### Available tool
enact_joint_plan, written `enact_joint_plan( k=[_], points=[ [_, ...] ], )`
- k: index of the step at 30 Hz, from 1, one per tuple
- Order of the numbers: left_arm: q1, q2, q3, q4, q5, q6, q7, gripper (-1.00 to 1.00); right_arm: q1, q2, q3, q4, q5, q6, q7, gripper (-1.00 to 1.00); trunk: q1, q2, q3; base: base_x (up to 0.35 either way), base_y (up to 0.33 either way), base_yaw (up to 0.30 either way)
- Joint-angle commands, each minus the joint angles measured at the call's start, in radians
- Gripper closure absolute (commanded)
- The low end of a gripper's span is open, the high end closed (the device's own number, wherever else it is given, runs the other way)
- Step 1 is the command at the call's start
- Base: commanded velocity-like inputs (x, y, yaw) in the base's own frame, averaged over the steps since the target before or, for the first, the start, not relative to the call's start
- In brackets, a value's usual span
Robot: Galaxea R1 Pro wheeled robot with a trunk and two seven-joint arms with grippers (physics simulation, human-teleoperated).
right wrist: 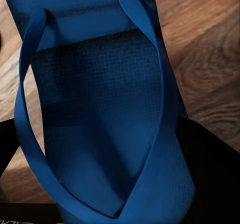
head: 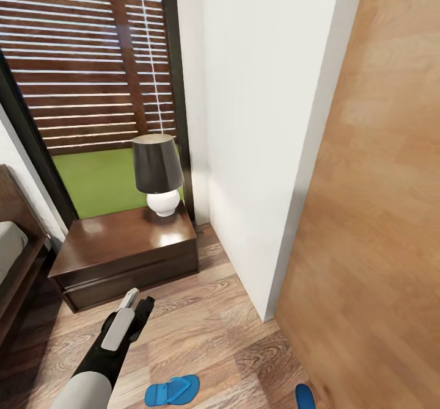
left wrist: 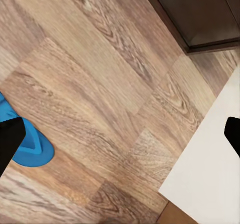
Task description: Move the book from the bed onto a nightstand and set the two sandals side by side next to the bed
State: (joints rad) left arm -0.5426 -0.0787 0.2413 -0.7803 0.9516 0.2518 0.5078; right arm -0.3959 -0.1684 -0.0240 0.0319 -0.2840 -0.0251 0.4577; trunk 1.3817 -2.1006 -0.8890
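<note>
Blue sandal [right wrist: 105, 108] sits right against the right gripper's lens, dark fingers [right wrist: 210, 174] on either side pinching it. Going left to right in the head view: bed [head: 13, 256] edge, nightstand [head: 125, 250] with a lamp [head: 157, 174], left gripper [head: 137, 304] with jaws spread over the floor [head: 208, 317], second sandal [head: 172, 390] lying below it, white wall [head: 263, 122], wooden door [head: 379, 213].
</note>
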Motion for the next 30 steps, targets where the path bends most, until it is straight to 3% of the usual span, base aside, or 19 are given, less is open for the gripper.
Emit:
enact_joint_plan(
  k=[1, 22, 30],
  points=[
    [0.000, -0.001, 0.004, -0.002, 0.006, 0.004, 0.005, -1.00, -0.001, 0.000, -0.002, 0.003, -0.004, -0.002, 0.006, 1.00, 0.000, 0.000, -0.001, 0.000, 0.000, -0.017],
    [0.000, -0.003, 0.009, -0.002, 0.008, -0.013, 0.005, -1.00, -0.001, 0.000, -0.002, 0.003, -0.004, -0.002, 0.006, 1.00, 0.000, 0.000, -0.001, 0.000, 0.000, -0.002],
    [0.000, -0.003, 0.011, 0.011, 0.011, -0.145, 0.005, -1.00, -0.001, 0.000, -0.002, 0.003, -0.004, -0.002, 0.006, 1.00, 0.000, 0.000, -0.001, 0.000, 0.000, 0.000]
  ],
)
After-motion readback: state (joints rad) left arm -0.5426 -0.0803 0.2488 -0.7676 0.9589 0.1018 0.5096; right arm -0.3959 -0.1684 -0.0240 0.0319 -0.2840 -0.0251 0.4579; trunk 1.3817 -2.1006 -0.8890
